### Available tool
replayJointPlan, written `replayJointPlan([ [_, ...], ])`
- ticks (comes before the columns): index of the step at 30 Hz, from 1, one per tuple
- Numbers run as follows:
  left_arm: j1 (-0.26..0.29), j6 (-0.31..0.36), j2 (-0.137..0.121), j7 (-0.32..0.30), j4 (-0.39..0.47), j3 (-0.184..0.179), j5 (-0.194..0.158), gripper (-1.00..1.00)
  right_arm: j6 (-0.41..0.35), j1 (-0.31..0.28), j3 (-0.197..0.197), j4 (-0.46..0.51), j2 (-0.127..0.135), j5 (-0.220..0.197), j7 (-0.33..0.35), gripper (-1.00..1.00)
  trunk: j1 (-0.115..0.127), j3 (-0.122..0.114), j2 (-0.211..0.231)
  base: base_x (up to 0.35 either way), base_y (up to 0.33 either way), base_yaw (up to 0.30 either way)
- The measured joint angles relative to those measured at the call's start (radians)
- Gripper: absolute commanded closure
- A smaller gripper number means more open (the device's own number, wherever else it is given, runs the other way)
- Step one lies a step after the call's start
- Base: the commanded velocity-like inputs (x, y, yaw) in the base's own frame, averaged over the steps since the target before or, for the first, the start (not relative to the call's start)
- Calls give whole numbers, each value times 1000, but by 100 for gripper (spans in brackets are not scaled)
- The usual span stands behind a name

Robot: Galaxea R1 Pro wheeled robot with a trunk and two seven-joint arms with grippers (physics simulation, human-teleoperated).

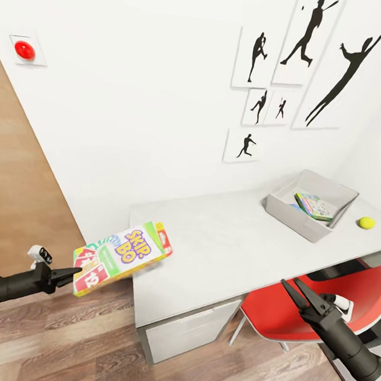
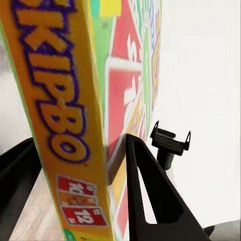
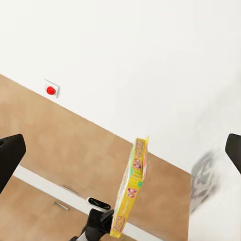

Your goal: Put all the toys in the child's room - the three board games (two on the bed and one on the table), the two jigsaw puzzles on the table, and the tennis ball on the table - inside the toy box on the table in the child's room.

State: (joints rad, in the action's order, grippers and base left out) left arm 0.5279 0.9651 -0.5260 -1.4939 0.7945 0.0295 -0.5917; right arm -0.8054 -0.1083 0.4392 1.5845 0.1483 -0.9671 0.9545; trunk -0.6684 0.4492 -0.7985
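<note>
White tabletop (image 1: 225,247) stretches ahead of you, its near left corner just past the box you carry, and most of its surface is bare from that corner to the far right end. At that far end sits the light grey toy box (image 1: 282,209), open-topped, with a flat colourful item (image 1: 314,206) already lying inside it. Just right of the bin, apart from its wall, the tennis ball (image 1: 366,222) rests on the tabletop. A red chair (image 1: 295,313) is tucked against the table's front edge on your right side.

Your left gripper (image 1: 77,271) is clamped on the Skip-Bo board game (image 1: 122,258), holding it by one short end; the box juts out level over the wood floor, its far end reaching the table's left edge. In the left wrist view the dark fingers (image 2: 145,186) press both broad faces of the box.

Your right gripper (image 1: 292,288) hangs empty above the chair, jaws spread well apart.
</note>
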Motion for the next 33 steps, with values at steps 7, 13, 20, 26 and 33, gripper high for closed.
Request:
replayJointPlan([
  [7,1,1,-4,-46,36,-7,11,100,14,0,-2,0,-2,0,-7,-100,27,-22,49,0,0,0],
  [13,1,4,-4,-48,40,-9,14,100,23,-1,-3,1,-3,0,-11,-100,50,-41,91,0,0,0],
  [20,1,3,-4,-47,40,-9,14,100,24,0,-3,3,-3,-1,-12,-100,77,-63,140,0,0,0],
  [26,1,3,-4,-46,40,-9,14,100,24,0,-1,1,-3,-1,-9,-100,100,-82,182,0,0,0],
  [33,1,3,-4,-45,40,-9,16,100,13,-1,3,4,6,9,-176,-100,127,-104,231,0,0,0],
])
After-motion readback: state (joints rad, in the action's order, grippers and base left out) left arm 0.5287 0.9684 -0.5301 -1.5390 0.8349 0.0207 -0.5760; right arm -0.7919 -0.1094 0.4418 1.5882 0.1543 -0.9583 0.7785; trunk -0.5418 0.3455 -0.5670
